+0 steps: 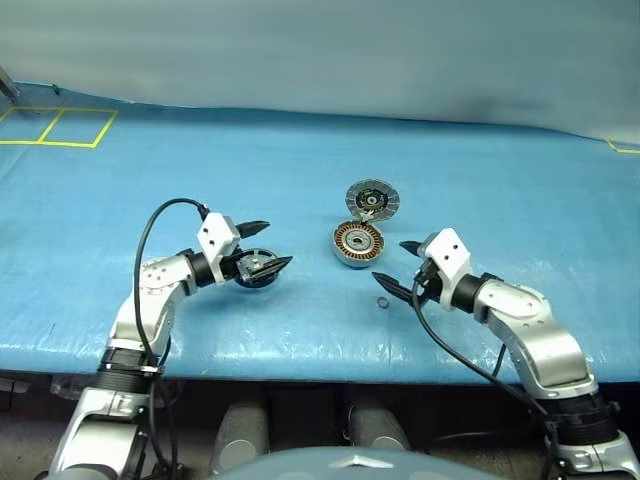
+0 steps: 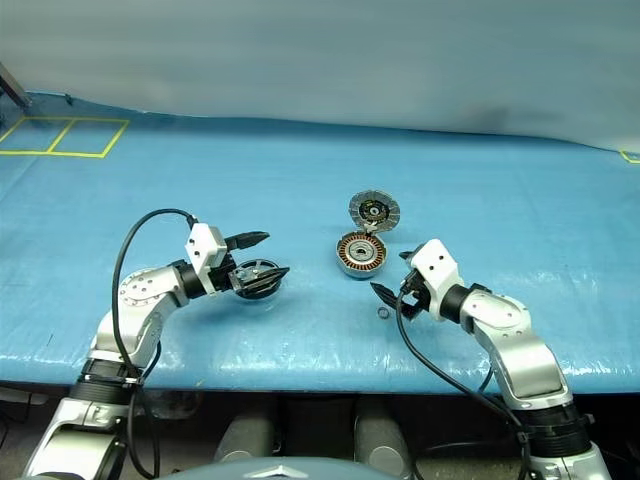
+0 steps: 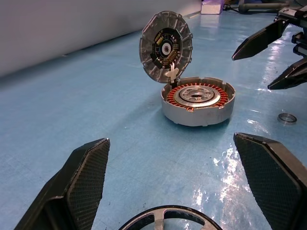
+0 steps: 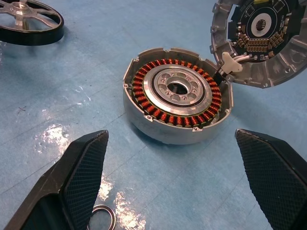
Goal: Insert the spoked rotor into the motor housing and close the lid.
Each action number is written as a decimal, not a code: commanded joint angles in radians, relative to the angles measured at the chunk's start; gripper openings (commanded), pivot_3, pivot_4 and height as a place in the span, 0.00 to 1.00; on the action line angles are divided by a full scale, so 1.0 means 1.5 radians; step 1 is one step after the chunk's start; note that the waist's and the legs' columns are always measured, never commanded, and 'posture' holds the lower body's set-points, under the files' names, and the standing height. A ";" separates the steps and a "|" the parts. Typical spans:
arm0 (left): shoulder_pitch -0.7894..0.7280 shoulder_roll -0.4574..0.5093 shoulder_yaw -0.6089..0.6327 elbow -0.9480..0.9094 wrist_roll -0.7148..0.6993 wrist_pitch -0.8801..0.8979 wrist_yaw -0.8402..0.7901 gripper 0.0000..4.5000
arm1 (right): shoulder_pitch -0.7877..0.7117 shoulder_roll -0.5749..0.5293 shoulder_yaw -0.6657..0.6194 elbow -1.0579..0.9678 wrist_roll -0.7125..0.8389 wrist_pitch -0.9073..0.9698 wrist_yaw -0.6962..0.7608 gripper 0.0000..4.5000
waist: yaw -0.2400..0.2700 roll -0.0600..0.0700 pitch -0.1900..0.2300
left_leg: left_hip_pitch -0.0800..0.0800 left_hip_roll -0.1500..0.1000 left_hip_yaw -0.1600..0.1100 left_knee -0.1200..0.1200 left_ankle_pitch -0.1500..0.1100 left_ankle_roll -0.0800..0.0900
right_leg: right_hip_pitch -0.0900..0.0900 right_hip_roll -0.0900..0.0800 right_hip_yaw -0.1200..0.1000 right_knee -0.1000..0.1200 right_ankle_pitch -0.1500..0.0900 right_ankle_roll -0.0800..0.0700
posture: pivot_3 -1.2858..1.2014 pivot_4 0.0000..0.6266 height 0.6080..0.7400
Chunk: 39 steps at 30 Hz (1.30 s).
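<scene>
Both claws gape empty: left claw (image 1: 262, 247) straddles the rotor (image 1: 257, 268), well left of the housing (image 1: 358, 244); right claw (image 1: 400, 266) sits just right of it. Lid (image 1: 372, 200) stands open behind the housing, ring (image 1: 382, 302) nearby on the bench (image 1: 200, 150).

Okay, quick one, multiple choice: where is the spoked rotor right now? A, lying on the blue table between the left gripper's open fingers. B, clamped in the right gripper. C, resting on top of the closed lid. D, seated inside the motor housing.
A: the spoked rotor lies on the blue table between the open fingers of the left gripper, while the motor housing shows bare copper windings and its lid stands open.
</scene>
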<state>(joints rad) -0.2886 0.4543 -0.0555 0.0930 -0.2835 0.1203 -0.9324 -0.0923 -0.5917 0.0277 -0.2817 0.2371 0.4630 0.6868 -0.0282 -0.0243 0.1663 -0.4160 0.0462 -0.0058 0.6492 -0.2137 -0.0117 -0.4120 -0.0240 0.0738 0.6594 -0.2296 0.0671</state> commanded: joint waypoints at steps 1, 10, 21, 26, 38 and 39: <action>-0.004 -0.001 -0.002 -0.009 0.002 -0.010 0.000 1.00 | -0.018 -0.020 0.002 -0.019 -0.005 -0.001 0.015 0.99 | 0.000 0.000 0.000 | 0.000 0.000 0.000 0.000 0.000 0.000 | 0.000 0.000 0.000 0.000 0.000 0.000 | 0.52 0.24 1.00; 0.007 -0.001 -0.010 -0.016 0.013 -0.017 0.006 1.00 | -0.130 -0.114 0.103 0.031 -0.074 0.028 0.109 0.99 | -0.002 0.000 0.000 | 0.000 0.000 0.000 0.000 0.000 0.000 | 0.000 0.000 0.000 0.000 0.000 0.000 | 0.52 0.24 1.00; 0.021 -0.003 -0.013 -0.027 0.012 -0.022 0.021 1.00 | -0.430 -0.132 0.325 0.188 -0.225 -0.042 0.336 0.99 | -0.005 0.001 0.001 | -0.001 0.000 0.000 -0.001 0.000 0.000 | -0.001 0.000 0.000 0.000 0.000 0.000 | 0.52 0.24 1.00; 0.032 -0.001 -0.012 -0.034 0.010 -0.021 0.026 1.00 | -0.504 -0.103 0.372 0.264 -0.284 -0.092 0.381 0.99 | -0.004 0.001 0.001 | -0.001 0.000 0.000 -0.001 0.000 0.000 | -0.002 0.000 -0.001 0.000 0.003 0.000 | 0.52 0.24 1.00; 0.044 0.000 -0.011 -0.041 0.011 -0.022 0.036 1.00 | -0.545 -0.039 0.398 0.380 -0.348 -0.155 0.434 0.99 | -0.005 0.001 0.001 | -0.001 0.000 0.000 -0.001 0.000 0.000 | -0.002 0.000 -0.001 0.000 0.003 -0.001 | 0.52 0.24 1.00; 0.046 0.000 -0.011 -0.042 0.011 -0.023 0.037 1.00 | -0.548 -0.034 0.399 0.391 -0.351 -0.160 0.435 0.99 | -0.005 0.001 0.001 | -0.001 0.000 0.000 -0.001 0.000 0.000 | -0.001 0.000 -0.001 0.000 0.003 -0.001 | 0.52 0.24 1.00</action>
<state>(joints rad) -0.2235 0.4530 -0.0849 0.0754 -0.2634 0.1005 -0.8790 -0.8840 -0.6480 0.6382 0.2930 -0.2754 0.2427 1.3308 -0.0363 -0.0227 0.1675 -0.4169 0.0462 -0.0059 0.6482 -0.2140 -0.0116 -0.4142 -0.0242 0.0725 0.6600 -0.2246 0.0661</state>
